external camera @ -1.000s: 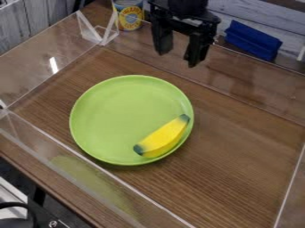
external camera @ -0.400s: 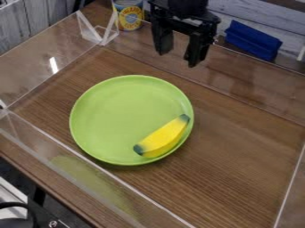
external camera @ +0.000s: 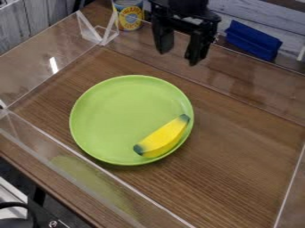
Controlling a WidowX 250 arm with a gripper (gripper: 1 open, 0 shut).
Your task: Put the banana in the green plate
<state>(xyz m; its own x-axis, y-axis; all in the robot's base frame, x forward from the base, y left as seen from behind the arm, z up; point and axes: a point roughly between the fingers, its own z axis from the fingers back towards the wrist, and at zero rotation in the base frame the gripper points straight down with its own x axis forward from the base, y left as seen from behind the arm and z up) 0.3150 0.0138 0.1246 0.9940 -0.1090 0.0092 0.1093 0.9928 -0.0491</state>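
Arm above fingers (external camera: 195, 53) cut off by top edge.

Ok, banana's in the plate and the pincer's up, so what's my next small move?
Probably none beyond holding or retracting: the banana already lies inside the green plate, near its right rim, and the pincer hangs open and empty above the far edge, clear of both.

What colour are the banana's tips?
Dark green-black on the yellow banana, seen in the camera view.

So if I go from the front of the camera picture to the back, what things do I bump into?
Banana lying in the near-right part of the green plate → the bare far side of that plate → open gripper hanging above the wooden table → blue box at the back.
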